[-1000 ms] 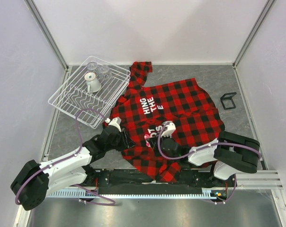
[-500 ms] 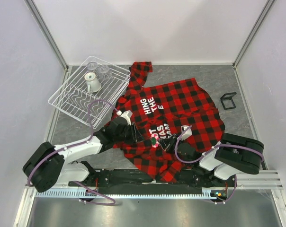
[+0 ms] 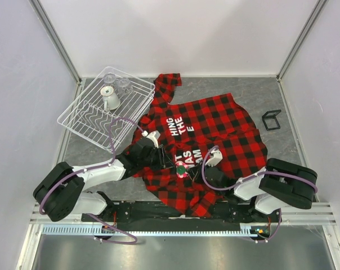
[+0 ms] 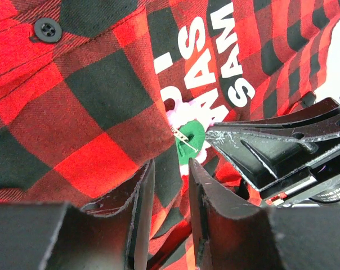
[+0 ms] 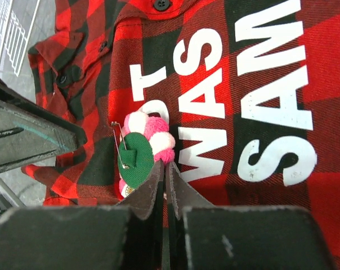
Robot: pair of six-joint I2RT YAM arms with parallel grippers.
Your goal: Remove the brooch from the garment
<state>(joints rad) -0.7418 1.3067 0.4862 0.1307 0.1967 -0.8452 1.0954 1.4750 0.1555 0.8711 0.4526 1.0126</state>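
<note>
The brooch [image 5: 141, 151] (green backing and pin turned up) lies on the garment [image 3: 226, 126] beside the white lettering [image 5: 215, 101], between both grippers. The right gripper [image 5: 162, 167] has its jaws pressed together on the brooch's pink edge. The left gripper [image 4: 170, 167] has its jaws narrowly apart over the plaid; whether they pinch cloth, I cannot tell.

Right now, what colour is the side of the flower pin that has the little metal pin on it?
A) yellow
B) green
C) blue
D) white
B: in the right wrist view the flower pin shows a round green patch with the thin metal pin lying across it and pink petals around it.
</note>
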